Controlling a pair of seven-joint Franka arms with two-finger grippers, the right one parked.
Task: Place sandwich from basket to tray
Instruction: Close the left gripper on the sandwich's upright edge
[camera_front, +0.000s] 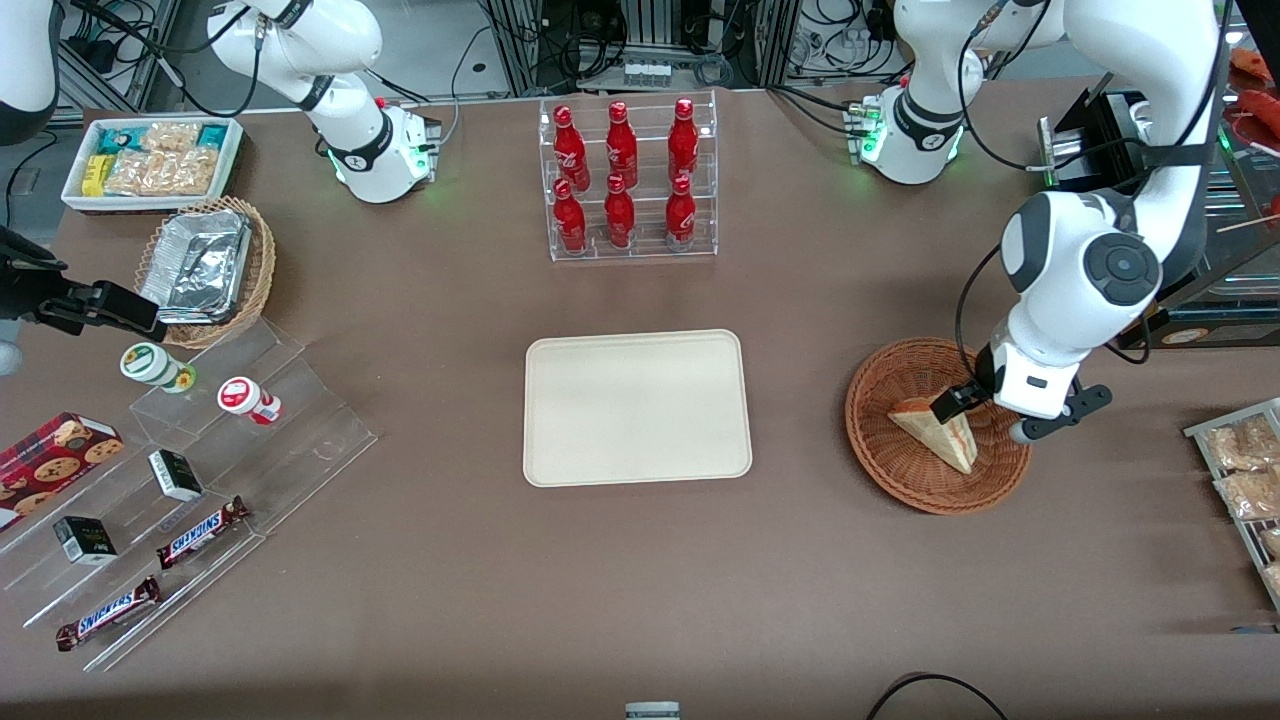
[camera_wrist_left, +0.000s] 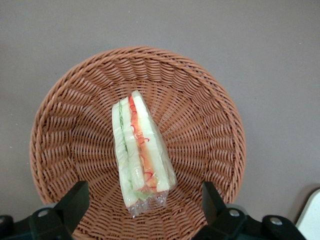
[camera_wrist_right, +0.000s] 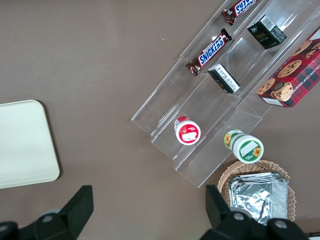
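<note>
Landmark for this entry: the reddish-brown wicker basket (camera_front: 905, 465), standing on the brown table (camera_front: 640, 590) toward the working arm's end.

- Sandwich (camera_wrist_left: 140, 152): a clear-wrapped triangular wedge lying in the basket, roughly at its middle, white bread with red and green filling along its upturned edge. Nothing grips it.
- My gripper (camera_front: 988, 412): hanging above the basket, over the part of it farther from the front camera. My fingers (camera_wrist_left: 74, 200) are spread wide, one to each side of the sandwich's broad end, and neither touches the wrap.
- Tray (camera_front: 637, 408): cream-coloured, rectangular, rounded corners, flat on the table well apart from the basket, toward the parked arm's end and about level with it. Nothing lies on it.
- Clear rack of red bottles (camera_front: 628, 180): six bottles in two tiers, farther from the front camera than the basket and sideways of it, in line with the tray.
- Stepped clear display (camera_front: 190, 490): well apart from the basket, at the parked arm's end, carrying two Snickers bars (camera_front: 200, 532), small dark boxes, a red-lidded cup (camera_front: 245, 398) and a green-and-white cup (camera_front: 155, 366).
- Box of chocolate-chip cookies (camera_front: 50, 455): beside that display.
- Paler wicker basket with crumpled foil (camera_front: 205, 270): at the same far-off end, farther from the front camera than the display.
- White box of packaged snacks (camera_front: 150, 160): just beside the foil basket.
- Wire tray of packaged snacks (camera_front: 1245, 470): near the reddish-brown basket, at the table's edge on the working arm's end.
</note>
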